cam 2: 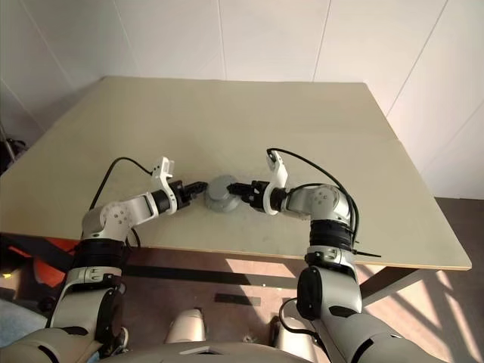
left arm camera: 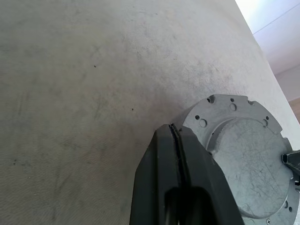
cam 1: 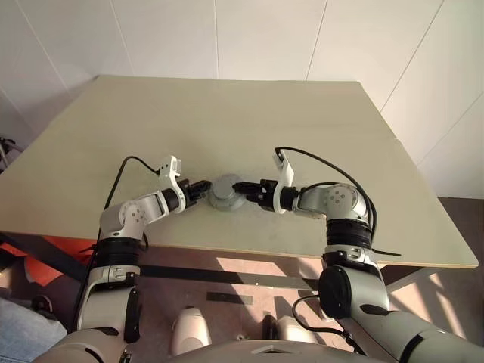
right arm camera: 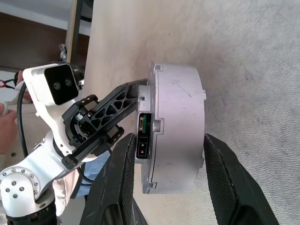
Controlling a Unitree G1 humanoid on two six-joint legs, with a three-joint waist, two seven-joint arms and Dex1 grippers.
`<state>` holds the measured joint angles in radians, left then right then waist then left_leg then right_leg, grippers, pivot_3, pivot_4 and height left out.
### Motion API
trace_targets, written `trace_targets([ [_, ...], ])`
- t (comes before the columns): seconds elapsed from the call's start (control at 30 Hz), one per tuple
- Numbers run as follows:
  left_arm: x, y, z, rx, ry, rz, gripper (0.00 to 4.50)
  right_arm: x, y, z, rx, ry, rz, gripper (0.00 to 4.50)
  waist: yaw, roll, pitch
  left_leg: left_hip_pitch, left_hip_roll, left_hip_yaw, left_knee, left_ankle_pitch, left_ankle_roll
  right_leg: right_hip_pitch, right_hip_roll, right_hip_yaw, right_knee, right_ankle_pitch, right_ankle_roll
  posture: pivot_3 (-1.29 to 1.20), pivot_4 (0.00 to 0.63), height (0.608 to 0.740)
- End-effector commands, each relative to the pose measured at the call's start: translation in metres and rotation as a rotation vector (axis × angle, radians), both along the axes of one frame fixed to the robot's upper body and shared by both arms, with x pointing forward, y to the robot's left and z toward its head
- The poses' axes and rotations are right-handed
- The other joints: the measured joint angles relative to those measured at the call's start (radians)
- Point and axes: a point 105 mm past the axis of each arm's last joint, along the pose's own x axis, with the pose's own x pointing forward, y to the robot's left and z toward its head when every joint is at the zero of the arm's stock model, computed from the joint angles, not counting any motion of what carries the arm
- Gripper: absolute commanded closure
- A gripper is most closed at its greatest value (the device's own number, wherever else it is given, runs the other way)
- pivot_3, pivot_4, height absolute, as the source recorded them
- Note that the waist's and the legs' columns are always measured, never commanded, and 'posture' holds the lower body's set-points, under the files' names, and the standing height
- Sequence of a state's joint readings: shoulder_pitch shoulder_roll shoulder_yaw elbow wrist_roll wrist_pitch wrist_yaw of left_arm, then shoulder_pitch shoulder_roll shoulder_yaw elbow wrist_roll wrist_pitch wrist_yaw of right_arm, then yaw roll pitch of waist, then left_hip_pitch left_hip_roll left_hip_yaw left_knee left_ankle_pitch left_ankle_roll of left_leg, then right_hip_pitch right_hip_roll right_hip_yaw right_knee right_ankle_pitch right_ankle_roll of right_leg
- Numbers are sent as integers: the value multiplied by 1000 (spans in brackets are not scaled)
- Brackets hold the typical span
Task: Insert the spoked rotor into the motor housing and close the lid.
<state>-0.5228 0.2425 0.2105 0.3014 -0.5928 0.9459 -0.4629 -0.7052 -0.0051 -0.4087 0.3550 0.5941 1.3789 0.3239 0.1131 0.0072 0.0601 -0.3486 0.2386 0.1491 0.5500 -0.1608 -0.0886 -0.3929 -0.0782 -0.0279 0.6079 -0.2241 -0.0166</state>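
Note:
The motor housing (cam 1: 225, 195) is a short round grey body near the table's front edge, with a plain grey face with rim holes upward (left arm camera: 248, 159). My left gripper (cam 1: 206, 187) is shut with nothing in it, and its fingertips (left arm camera: 171, 127) rest against the housing's left rim. My right gripper (cam 1: 239, 187) comes in from the right. Its two fingers (right arm camera: 225, 178) sit on opposite sides of the housing (right arm camera: 178, 122) and touch it. The spoked rotor and the lid are out of view.
The pale table (cam 1: 227, 113) stretches far beyond the housing, with its front edge (cam 1: 302, 259) just behind my wrists. A person's leg in blue (cam 1: 15, 325) and something orange (cam 1: 45, 257) are at the near left, below the table.

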Motion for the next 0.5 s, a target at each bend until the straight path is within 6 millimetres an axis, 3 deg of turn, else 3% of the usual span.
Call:
trace_targets([
  [0.03,0,-7,0,5,4,-23,4500,7,4,18,27,-56,8,2438,3,0,0,0,0,0,0,0,0,0,0,0,0,0,0,0,0,740],
  [0.5,0,-5,1,8,-4,-21,4500,17,10,31,76,-103,-43,2438,12,0,0,-1,0,0,0,0,0,-1,0,0,0,0,0,0,0,740],
])
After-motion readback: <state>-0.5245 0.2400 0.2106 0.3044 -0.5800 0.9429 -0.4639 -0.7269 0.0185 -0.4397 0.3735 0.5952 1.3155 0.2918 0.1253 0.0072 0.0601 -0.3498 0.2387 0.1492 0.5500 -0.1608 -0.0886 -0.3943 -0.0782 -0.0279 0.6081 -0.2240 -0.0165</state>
